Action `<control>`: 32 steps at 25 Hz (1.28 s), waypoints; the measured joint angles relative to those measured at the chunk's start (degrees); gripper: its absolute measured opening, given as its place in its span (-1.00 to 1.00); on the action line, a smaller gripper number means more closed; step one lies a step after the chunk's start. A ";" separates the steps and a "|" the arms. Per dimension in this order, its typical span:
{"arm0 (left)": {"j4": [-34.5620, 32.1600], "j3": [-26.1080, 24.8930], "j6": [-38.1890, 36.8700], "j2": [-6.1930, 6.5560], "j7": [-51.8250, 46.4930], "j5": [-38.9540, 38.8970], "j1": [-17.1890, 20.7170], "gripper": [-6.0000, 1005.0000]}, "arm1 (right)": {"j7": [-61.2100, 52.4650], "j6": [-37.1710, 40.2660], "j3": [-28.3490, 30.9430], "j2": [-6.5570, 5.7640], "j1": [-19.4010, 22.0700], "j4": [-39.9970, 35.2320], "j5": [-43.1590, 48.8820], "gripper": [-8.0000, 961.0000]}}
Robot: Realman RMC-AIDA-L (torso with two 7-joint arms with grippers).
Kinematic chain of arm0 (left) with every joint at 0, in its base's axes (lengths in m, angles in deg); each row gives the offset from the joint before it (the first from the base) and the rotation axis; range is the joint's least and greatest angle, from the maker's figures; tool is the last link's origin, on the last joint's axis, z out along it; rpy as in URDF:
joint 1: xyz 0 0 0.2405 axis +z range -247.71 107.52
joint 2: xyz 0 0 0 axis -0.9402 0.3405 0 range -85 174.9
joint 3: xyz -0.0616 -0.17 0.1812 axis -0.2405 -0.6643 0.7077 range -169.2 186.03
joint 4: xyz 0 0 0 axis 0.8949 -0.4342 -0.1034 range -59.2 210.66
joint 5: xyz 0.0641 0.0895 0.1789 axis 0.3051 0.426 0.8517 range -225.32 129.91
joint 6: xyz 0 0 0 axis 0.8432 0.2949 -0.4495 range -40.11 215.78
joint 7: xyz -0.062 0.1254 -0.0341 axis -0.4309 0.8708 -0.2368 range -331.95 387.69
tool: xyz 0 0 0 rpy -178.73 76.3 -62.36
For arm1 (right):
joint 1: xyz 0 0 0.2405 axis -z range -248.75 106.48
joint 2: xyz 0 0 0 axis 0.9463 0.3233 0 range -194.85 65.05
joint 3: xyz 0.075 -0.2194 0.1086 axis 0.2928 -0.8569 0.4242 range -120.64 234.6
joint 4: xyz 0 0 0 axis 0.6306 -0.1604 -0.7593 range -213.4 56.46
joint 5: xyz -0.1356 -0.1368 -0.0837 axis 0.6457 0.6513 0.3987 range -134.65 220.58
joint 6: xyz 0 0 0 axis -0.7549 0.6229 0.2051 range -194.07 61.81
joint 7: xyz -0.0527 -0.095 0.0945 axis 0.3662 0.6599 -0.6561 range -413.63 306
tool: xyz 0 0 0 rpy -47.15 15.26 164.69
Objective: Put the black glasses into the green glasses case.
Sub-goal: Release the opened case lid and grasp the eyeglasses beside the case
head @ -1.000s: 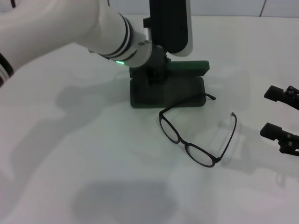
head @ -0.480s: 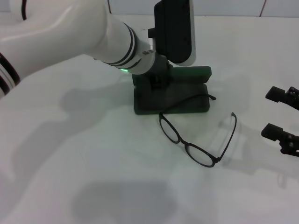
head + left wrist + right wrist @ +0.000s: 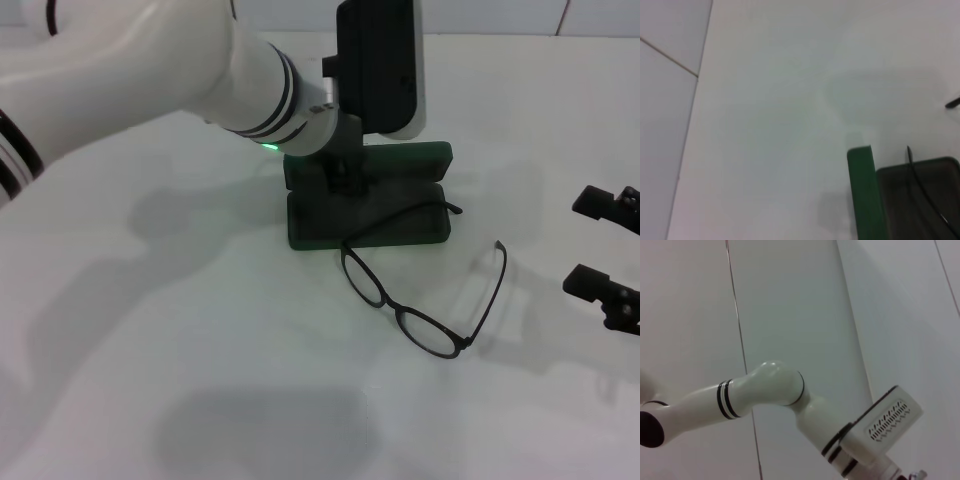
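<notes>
Over the left end of the open green glasses case (image 3: 385, 225), reaching in from the left, the left gripper (image 3: 340, 180), low against the tray and raised lid, finger spread impossible to tell. Nothing lying fully inside the dark tray, only one temple arm of the black glasses (image 3: 420, 315) resting across it, the tip past its right edge, frame and lenses on the white table (image 3: 200, 350) just in front. At the far right, well apart from both, the right gripper (image 3: 600, 245), fingers spread wide and holding nothing.
</notes>
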State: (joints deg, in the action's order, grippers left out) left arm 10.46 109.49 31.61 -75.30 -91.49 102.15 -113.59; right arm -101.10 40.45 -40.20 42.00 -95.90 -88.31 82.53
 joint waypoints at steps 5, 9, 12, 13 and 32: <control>-5.25 -1.39 -2.16 0.11 -0.66 -1.08 1.24 0.07 | -1.80 -2.56 -0.01 -1.01 -0.55 0.22 -0.05 0.75; -15.72 -5.92 -3.80 0.26 -1.16 -6.71 6.38 0.13 | -10.49 -8.12 -0.31 -2.97 -3.01 -1.33 1.79 0.75; -23.03 -10.16 -5.36 0.35 -1.07 -15.67 11.71 0.17 | -18.75 -11.01 -0.17 -4.40 -6.15 -3.74 6.88 0.75; -23.67 -10.80 -5.52 0.36 -1.02 -17.29 12.50 0.15 | -22.10 -12.18 -0.14 -4.87 -7.25 -5.41 9.32 0.74; -10.70 -32.00 -23.93 0.51 23.52 -65.51 32.57 -0.63 | -81.84 -18.19 16.97 6.86 -28.86 -37.23 84.07 0.51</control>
State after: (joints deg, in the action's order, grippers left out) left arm -0.24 77.49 7.68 -74.80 -67.97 36.64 -81.02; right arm -182.94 22.26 -23.24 48.87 -124.75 -125.54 166.60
